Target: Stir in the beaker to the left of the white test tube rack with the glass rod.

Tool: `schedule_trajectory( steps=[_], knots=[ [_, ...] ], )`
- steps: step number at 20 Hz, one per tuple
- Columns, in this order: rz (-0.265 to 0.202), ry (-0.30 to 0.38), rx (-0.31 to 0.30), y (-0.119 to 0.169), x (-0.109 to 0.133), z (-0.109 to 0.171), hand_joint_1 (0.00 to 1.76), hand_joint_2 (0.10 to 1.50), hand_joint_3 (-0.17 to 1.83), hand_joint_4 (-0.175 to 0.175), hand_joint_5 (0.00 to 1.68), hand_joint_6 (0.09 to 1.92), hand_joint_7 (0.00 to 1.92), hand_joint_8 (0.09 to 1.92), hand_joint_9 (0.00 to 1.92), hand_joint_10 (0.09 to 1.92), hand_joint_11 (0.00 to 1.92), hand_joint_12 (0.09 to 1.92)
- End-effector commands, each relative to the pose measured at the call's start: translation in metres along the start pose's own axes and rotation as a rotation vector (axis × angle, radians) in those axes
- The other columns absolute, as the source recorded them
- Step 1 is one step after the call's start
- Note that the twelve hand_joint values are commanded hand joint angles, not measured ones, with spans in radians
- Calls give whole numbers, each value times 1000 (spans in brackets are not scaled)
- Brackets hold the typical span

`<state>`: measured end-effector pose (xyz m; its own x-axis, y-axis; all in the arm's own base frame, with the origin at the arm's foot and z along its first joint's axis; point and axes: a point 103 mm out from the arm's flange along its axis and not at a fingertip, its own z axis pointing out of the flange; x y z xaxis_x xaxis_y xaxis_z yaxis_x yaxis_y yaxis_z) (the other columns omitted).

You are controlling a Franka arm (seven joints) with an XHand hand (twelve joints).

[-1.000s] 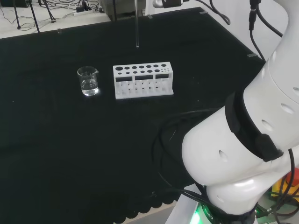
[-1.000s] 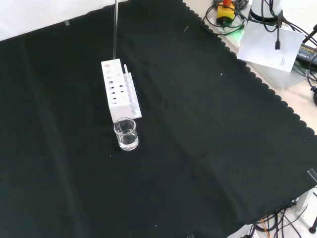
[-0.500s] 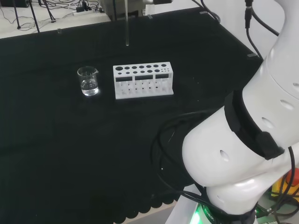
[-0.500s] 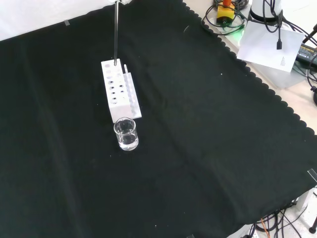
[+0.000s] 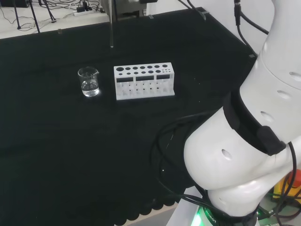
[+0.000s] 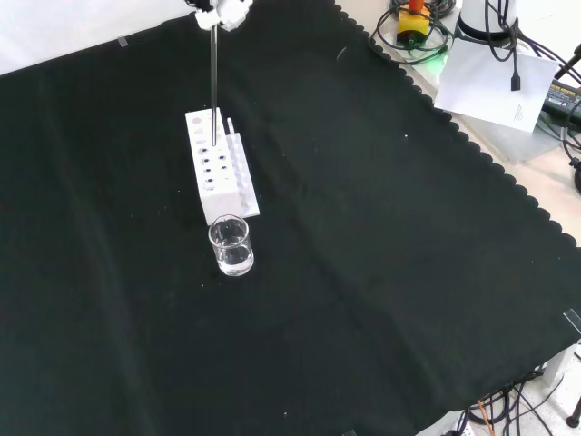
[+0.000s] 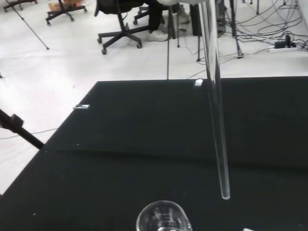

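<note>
Black cloth (image 5: 70, 155) bench. Head view, left to right: beaker (image 5: 88, 81) at 9 o'clock of rack (image 5: 144, 80), rod (image 5: 111, 26) hanging clear at beaker's 1 o'clock. Hand (image 6: 221, 11) pinches rod top. Risk: a tip misaligned on descent could clip the rim and tip the beaker.

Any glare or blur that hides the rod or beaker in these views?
Head view: the rod is a faint streak, the beaker glints. Front view: the rod shows plainly against the cloth. Wrist view: the rod is sharp, its top blurred.
</note>
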<state>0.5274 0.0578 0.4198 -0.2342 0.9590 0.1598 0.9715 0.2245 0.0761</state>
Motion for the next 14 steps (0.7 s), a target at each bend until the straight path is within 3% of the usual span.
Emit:
schedule_trajectory(
  steps=[1, 9, 14],
  knots=[
    [-51, 22, 20, 4, 15, 9, 1268, 1141, 1, -175, 967, 709, 934, 1395, 1629, 971, 1672, 765],
    [-88, 16, 39, 35, 59, 30, 1268, 1141, 0, -175, 967, 709, 933, 1396, 1630, 971, 1674, 767],
    [-93, 20, 48, 40, 63, 36, 1268, 1141, 0, -175, 967, 709, 933, 1396, 1631, 971, 1675, 768]
  ],
)
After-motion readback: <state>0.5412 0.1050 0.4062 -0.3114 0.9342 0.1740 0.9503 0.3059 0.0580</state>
